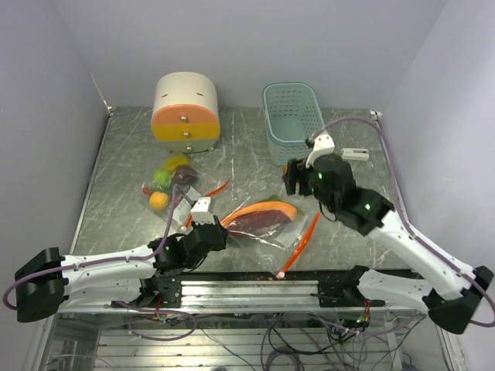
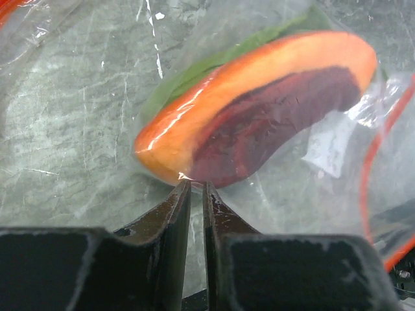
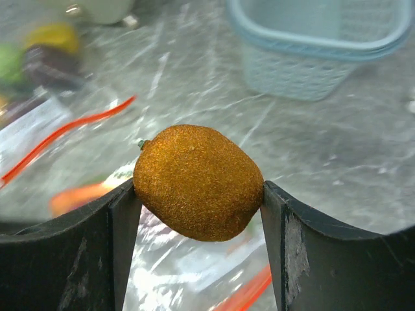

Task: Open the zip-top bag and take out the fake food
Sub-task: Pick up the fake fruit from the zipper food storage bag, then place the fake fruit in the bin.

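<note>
On the table (image 1: 124,147) a basket (image 1: 292,116) stands at the back; the clear bag (image 1: 267,236) lies by the front edge with an orange-and-purple slice (image 1: 261,215) inside, its long axis running across the table; the left claw (image 2: 193,191), jaws drawn nearly together, seems to pinch the bag's film just short of the slice; the right claw (image 3: 198,188), up near the basket and well apart from the bag, clasps a fuzzy brown fruit (image 3: 194,175); the left arm is nearer the slice.
</note>
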Motion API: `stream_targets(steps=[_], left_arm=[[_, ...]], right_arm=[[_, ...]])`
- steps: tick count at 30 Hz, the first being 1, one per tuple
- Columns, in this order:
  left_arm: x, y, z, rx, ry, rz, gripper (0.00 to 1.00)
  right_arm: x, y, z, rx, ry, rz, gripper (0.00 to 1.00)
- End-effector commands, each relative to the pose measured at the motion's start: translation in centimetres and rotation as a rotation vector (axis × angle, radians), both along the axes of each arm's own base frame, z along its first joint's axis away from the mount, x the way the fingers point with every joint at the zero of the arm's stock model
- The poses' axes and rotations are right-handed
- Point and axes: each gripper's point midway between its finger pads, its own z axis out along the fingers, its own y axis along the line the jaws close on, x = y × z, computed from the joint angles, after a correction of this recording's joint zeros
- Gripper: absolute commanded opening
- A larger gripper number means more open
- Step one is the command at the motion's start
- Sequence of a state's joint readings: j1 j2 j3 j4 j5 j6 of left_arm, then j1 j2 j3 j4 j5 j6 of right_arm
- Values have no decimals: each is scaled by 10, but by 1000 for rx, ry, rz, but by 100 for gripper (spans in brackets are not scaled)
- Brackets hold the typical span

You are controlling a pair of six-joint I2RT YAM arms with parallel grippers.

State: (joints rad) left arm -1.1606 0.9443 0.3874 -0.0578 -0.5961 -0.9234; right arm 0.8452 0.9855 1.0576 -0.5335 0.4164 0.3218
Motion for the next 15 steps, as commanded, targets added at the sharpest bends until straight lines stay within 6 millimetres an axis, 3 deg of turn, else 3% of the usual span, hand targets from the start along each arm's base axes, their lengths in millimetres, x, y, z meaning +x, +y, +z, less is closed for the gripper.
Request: stream_targets(steps=[1, 7, 11, 15], left_arm=[[-1, 3, -2, -5, -5, -8, 24], [-4, -3, -8, -7, 12, -29, 24], [-5, -4, -6, -28, 11, -36, 24], [-6, -1, -4, -40, 6, -35, 23]], right_arm=[[68, -27, -7, -82, -20, -114, 28], [159, -43, -20, -82, -2, -191, 28], [195, -50, -9, -81, -52, -237, 28], [220, -58, -16, -109, -61, -289, 28]])
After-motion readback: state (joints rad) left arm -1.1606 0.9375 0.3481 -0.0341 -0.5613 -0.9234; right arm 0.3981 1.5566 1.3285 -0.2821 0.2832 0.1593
